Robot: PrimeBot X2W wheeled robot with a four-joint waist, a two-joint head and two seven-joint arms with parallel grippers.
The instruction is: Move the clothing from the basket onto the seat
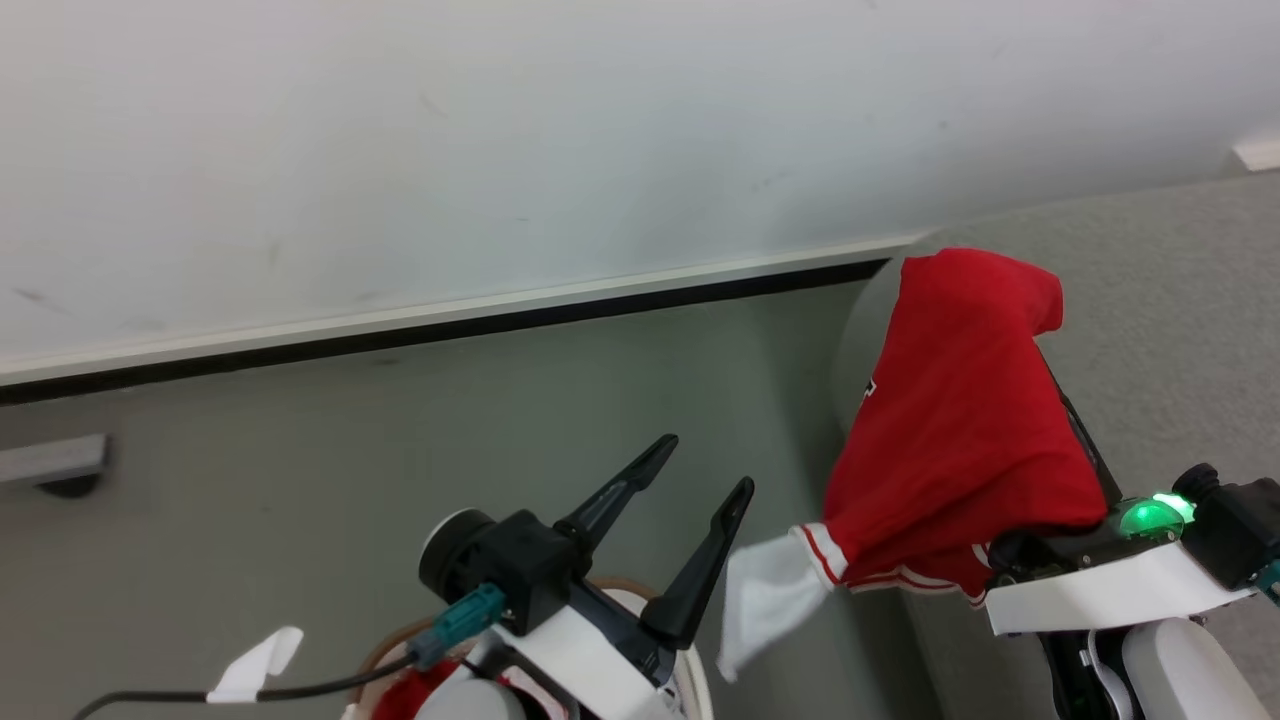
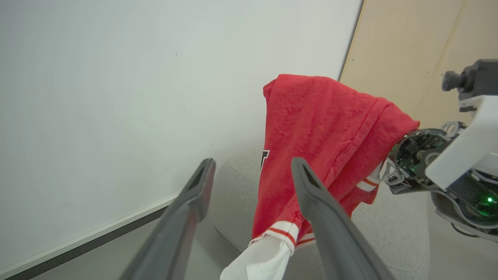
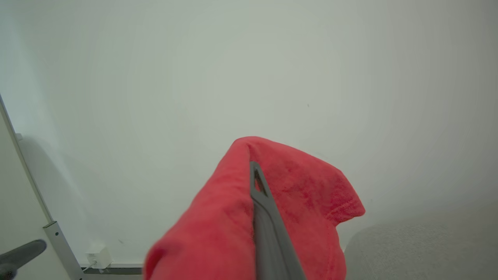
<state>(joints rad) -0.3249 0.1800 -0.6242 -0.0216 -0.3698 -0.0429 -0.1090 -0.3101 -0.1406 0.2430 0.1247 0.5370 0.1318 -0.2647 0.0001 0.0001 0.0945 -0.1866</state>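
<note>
R end effector (image 3: 252, 167) clamped on clothing (image 1: 960, 420) | red, wht sleeve w/ striped cuff hanging | L end effector (image 1: 705, 462) apart

Jersey (image 1: 960, 420): I am seeing red fabric with a white sleeve and red-and-white striped trim. It is hanging in the air, draping down from a peak at the right of the head frame, in front of the seat's near edge.
Basket (image 1: 698, 685): white wall and brown rim are peeking in at the bottom edge, with red fabric (image 1: 400, 700) lying inside.
Seat (image 1: 1180, 320): grey upholstery with a rounded corner is sitting at the right side.
</note>
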